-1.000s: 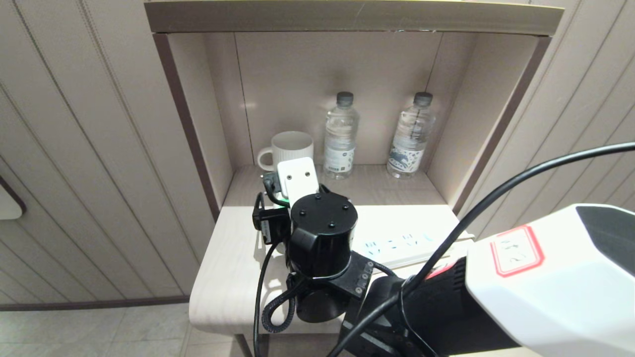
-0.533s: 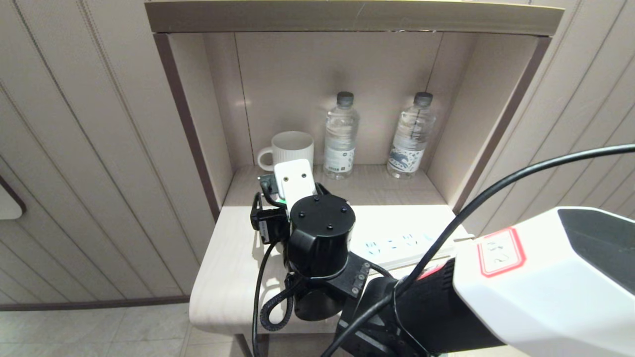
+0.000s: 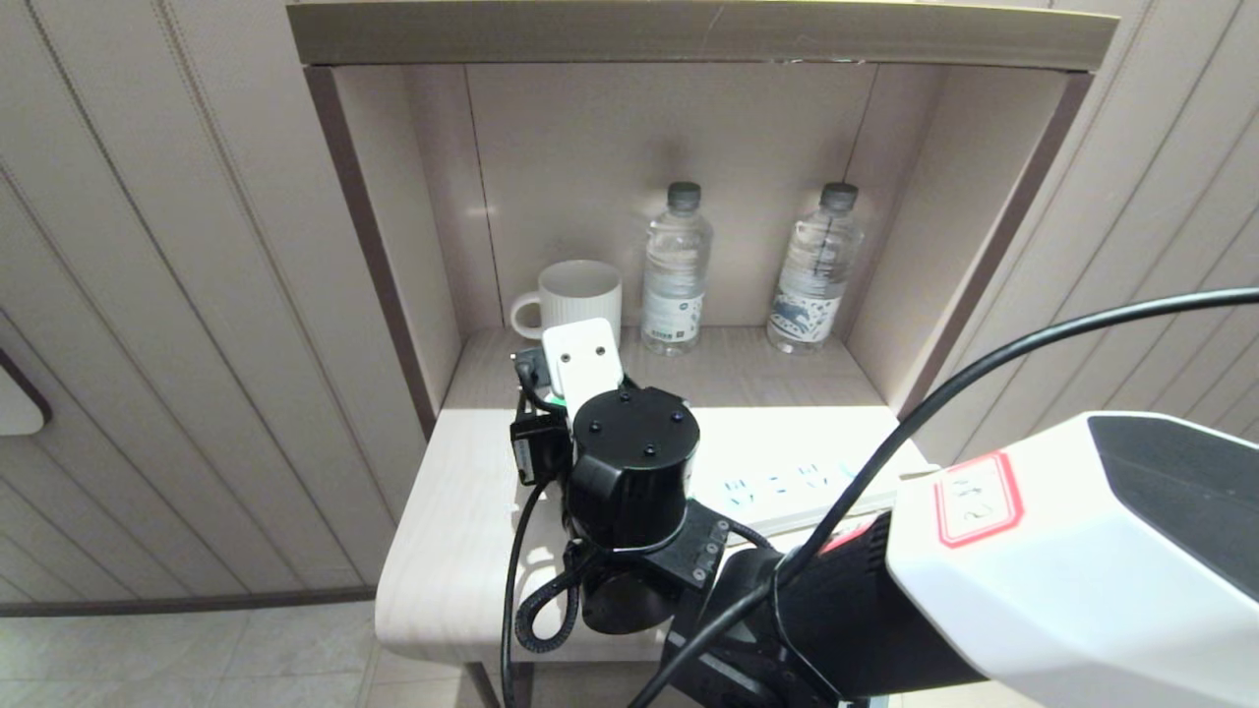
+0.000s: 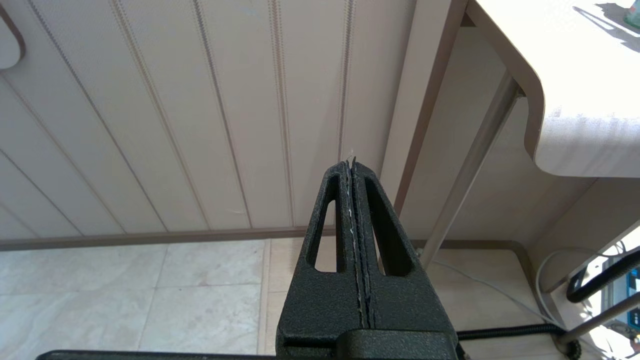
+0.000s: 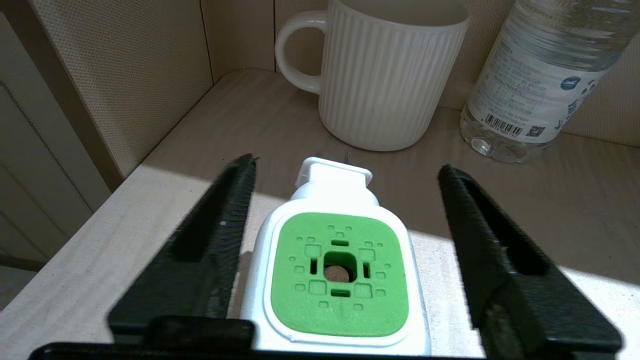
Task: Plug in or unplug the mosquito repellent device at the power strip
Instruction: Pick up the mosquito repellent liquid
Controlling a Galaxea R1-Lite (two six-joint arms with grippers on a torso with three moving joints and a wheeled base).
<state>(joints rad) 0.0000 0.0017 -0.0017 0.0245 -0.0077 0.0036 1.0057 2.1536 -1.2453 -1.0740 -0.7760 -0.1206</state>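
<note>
Right gripper (image 5: 345, 170) fingers astride—not touching—mosquito repellent device (image 5: 340, 275)

1. The mosquito repellent device (image 5: 340, 265) stands on the counter (image 3: 462, 531), between the right pincer's (image 5: 345, 200) fingers (image 5: 220, 220).
2. A mug (image 5: 390, 75) sits behind it, a bottle (image 5: 540, 75) beside the mug.
3. The power strip (image 3: 787, 472) lies to the device's right.

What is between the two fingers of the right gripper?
The mosquito repellent device, green face toward the gripper; a gap shows on each side in the right wrist view.

White mosquito repellent device (image 5: 340, 280) with green patterned face; ribbed white mug (image 5: 385, 75).
</note>
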